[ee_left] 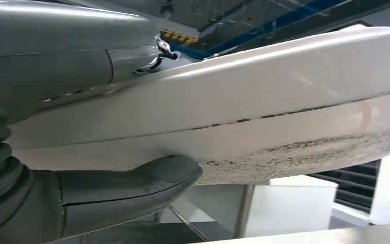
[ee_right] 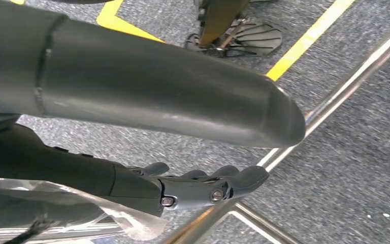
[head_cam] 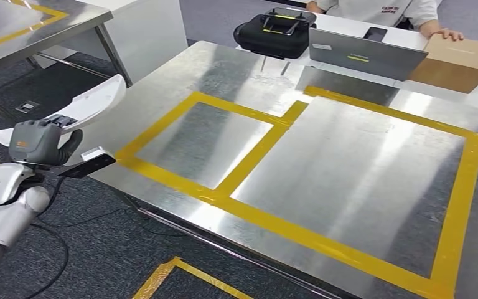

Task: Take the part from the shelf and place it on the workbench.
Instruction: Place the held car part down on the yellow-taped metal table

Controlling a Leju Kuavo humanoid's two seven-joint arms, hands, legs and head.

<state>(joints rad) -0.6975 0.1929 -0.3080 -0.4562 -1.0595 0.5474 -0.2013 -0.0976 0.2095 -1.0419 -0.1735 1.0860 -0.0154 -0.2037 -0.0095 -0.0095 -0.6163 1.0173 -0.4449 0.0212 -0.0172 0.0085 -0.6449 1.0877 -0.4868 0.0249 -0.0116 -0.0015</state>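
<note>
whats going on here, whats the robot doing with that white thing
The robot's left hand holds a long white part just off the near left corner of the metal workbench; the part is not yet set down on it. The right hand hangs empty over the floor. A person sits at the far side, by a laptop and a cardboard box.

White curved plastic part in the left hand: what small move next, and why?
Probably carry the white curved plastic part sideways over the shiny metal workbench. The left hand grips it off the bench's near corner, above the floor, so lowering now would likely miss the yellow-taped rectangle.
</note>
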